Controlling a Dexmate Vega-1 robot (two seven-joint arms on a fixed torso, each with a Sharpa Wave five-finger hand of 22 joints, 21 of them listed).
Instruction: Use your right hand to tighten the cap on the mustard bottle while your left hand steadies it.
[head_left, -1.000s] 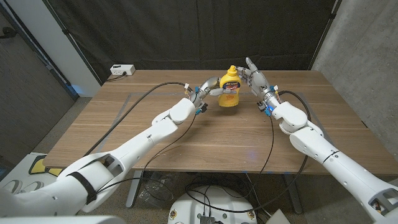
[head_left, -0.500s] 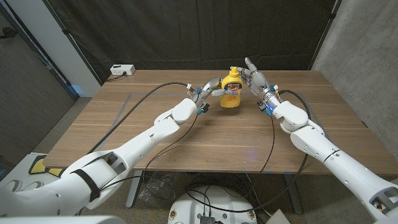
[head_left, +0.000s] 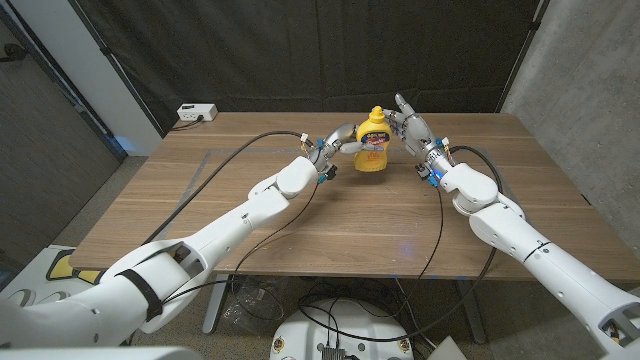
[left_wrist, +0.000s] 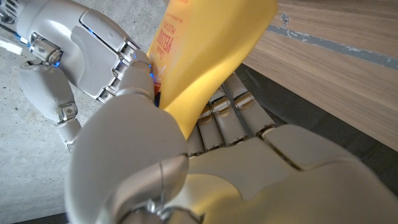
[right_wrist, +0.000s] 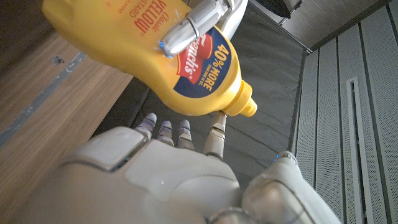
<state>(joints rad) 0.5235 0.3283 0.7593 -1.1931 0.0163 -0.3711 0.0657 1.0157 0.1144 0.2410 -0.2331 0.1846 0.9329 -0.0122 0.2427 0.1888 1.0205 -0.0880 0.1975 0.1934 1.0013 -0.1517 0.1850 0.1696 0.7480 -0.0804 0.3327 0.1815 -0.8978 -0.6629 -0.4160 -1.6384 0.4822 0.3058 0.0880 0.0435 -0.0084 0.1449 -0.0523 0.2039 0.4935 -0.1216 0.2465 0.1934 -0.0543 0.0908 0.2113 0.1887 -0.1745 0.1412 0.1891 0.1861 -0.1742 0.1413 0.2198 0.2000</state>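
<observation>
A yellow mustard bottle (head_left: 372, 145) is held up over the table's far middle, its yellow cap (head_left: 375, 112) on top. My left hand (head_left: 336, 141) grips the bottle's body from the left; in the left wrist view its fingers (left_wrist: 227, 115) wrap the yellow bottle (left_wrist: 205, 56). My right hand (head_left: 408, 127) is just right of the cap with its fingers spread and nothing in it. In the right wrist view my right hand's fingertips (right_wrist: 215, 134) reach up close under the cap (right_wrist: 241, 102) of the bottle (right_wrist: 143, 43). A left-hand fingertip (right_wrist: 186, 28) presses the label.
A white box (head_left: 196, 112) sits at the wooden table's (head_left: 300, 215) back left corner. Black cables (head_left: 255, 140) run over the table to both wrists. A black curtain hangs behind and a concrete wall stands on the right.
The bottle and my left hand have hardly moved. My right hand has stayed beside the cap, fingers spread.
</observation>
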